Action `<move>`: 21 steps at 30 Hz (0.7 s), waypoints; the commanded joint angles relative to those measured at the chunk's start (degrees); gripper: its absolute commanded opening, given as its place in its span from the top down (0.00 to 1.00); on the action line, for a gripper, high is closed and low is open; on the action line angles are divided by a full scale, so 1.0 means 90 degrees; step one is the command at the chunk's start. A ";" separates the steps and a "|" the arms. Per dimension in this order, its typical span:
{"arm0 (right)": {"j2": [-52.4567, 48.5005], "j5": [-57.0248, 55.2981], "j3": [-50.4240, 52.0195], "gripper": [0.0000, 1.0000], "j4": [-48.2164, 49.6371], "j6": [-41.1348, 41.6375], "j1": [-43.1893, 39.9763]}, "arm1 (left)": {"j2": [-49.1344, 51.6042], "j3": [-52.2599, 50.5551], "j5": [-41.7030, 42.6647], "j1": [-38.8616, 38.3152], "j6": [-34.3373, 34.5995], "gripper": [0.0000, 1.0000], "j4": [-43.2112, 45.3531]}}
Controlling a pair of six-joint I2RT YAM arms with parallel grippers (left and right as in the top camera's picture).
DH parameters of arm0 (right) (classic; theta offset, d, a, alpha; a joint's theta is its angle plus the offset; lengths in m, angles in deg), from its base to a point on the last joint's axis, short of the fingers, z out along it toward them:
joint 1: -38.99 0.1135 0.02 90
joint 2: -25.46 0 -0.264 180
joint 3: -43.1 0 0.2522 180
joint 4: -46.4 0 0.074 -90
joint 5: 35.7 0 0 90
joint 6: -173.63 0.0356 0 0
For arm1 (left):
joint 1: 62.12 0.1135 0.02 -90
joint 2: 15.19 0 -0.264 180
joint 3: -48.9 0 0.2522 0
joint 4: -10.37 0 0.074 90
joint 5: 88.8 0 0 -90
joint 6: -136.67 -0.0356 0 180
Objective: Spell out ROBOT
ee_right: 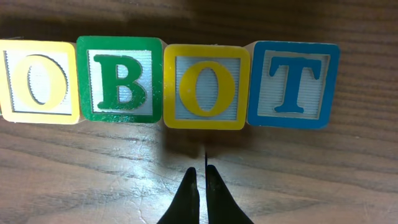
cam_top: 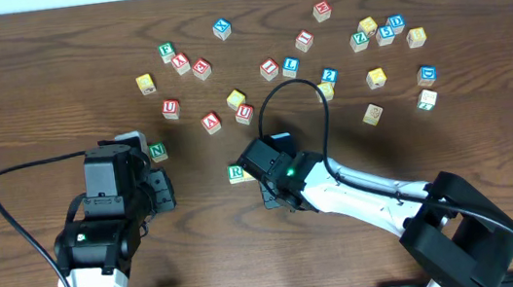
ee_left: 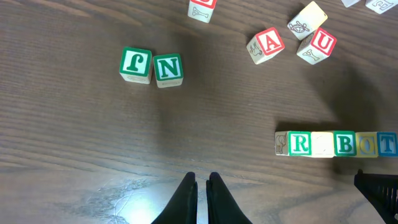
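Your right tool (ee_right: 200, 169) is pinched shut on nothing. The row of letter cubes (ee_left: 336, 144) lies just ahead of its tips, long axis crosswise to the fingers. The second O cube (ee_right: 206, 86) sits straight in front, with the B cube (ee_right: 120, 79) and T cube (ee_right: 293, 84) touching it on either side. The R cube (cam_top: 237, 173) closes the row's other end. Your left tool (ee_left: 202, 178) is likewise closed and empty, well apart from the row, which lies ahead and to its right, so the right arm is much nearer. I judge the word complete, so draw straight back rather than sideways along the row. The counter (ee_left: 74, 155) is flat, glossy wood, with room behind both tools. The F cube (ee_left: 135, 64) and N cube (ee_left: 168, 68) stand well apart from the row.
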 commanded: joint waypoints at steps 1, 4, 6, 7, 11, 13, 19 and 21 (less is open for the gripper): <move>-0.0080 -0.0170 0.0049 0.99 0.0027 -0.0024 0.0024 | -0.0041 0.0012 0.0058 0.0027 -0.0136 0.93 0.0005; -0.0080 -0.0172 0.0049 0.99 0.0041 -0.0027 0.0024 | -0.0041 0.0012 0.0058 0.0027 -0.0136 0.92 0.0002; -0.0080 -0.0175 0.0049 0.99 0.0041 -0.0027 0.0024 | -0.0041 0.0012 0.0058 0.0027 -0.0136 0.93 0.0002; -0.0080 -0.0175 0.0049 0.99 0.0041 -0.0027 0.0024 | -0.0041 0.0012 0.0058 0.0027 -0.0136 0.93 0.0002; -0.0080 -0.0194 0.0049 0.99 0.0041 -0.0024 0.0024 | -0.0041 0.0012 0.0058 0.0027 -0.0136 0.93 0.0002; -0.0080 -0.0199 0.0049 0.99 0.0044 -0.0024 0.0024 | -0.0041 0.0012 0.0058 0.0027 -0.0136 0.93 0.0002; -0.0080 -0.0238 0.0049 0.99 0.0061 -0.0024 0.0024 | -0.0041 0.0012 0.0061 0.0027 -0.0136 0.92 0.0002; -0.0080 -0.0238 0.0049 0.99 0.0063 -0.0024 0.0024 | -0.0041 0.0012 0.0058 0.0027 -0.0136 0.93 0.0002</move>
